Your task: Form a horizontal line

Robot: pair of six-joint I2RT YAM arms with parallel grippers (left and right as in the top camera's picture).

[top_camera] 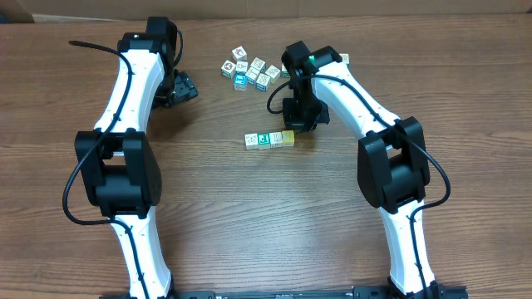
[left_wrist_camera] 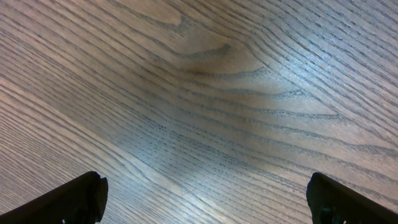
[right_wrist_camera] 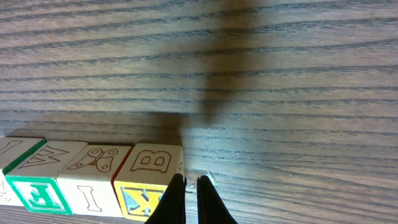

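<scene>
Left gripper: your left gripper (top_camera: 179, 87) sat at the far left of the table (top_camera: 216, 216), well apart from every cube. In its wrist view the jaws stood wide, with only bare wood between the two fingertips (left_wrist_camera: 78, 199).
Right gripper: your right gripper (right_wrist_camera: 189, 193) had its fingers pressed together with nothing between them. It pointed down at the table just beside the right end of the row.
Horizontal line: your horizontal line (top_camera: 270, 139) lay near the table's middle. It was four cubes side by side in a short straight row, showing white, green, white and yellow from above.
End cube: the B cube (right_wrist_camera: 149, 180), yellow on its front face, closed the row on the right. The narrow fingertips were right against its edge, and you could not tell whether they touched it.
Neighbours: a butterfly cube (right_wrist_camera: 93, 171) and a W cube (right_wrist_camera: 43, 168) sat next in line.
Cluster: a loose cluster of cubes (top_camera: 249, 71) lay farther back, apart from the row.
</scene>
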